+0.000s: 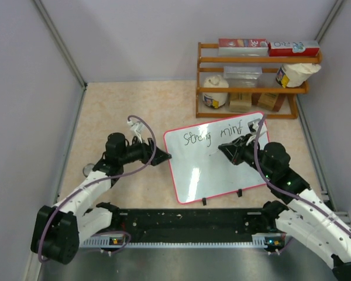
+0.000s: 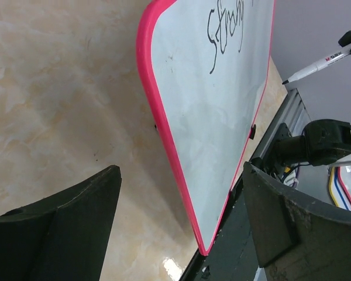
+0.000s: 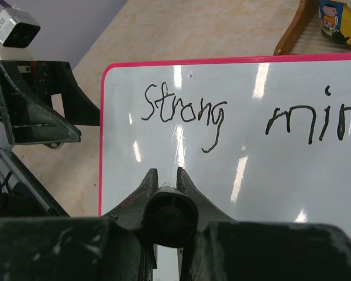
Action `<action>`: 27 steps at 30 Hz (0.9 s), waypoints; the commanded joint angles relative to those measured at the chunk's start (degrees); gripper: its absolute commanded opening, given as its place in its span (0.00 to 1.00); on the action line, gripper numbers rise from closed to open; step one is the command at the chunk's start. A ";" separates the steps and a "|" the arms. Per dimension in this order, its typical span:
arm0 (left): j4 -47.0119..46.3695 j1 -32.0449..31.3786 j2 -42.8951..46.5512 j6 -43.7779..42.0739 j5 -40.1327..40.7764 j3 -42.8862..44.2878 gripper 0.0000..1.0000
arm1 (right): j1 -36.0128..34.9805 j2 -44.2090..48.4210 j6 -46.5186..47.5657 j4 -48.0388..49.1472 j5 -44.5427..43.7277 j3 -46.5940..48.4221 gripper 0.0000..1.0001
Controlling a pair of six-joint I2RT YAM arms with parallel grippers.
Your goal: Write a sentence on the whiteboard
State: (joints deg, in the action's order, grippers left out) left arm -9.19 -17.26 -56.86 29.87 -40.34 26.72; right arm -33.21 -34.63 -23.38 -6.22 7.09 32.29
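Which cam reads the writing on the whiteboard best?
Right wrist: the writing is large and sharp, though the second word is cropped at the edge. Top external shows both words whole but small; left wrist shows only "Strong", slanted and cropped.

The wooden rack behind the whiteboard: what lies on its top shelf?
Two flat boxes lie side by side on the brown wooden rack: a red and white carton and a red, white and teal carton. Their print is too small to read; they cover the shelf board.
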 commanded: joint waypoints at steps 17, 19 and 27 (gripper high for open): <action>-19.11 -4.01 -16.00 -2.53 -12.05 4.48 0.53 | -10.73 -7.29 1.84 13.16 -8.31 -0.57 0.00; -18.93 -4.10 -16.61 -2.71 -12.22 4.57 0.44 | -11.26 -7.55 1.84 13.78 -8.41 -0.83 0.00; -17.44 -4.10 -18.28 -4.11 -12.22 5.27 0.00 | -13.28 -9.22 1.93 15.45 -9.73 -1.18 0.00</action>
State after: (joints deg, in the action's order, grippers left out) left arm -24.88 -20.91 -74.43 30.44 -53.34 30.09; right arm -45.01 -43.33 -22.09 5.37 -1.28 31.35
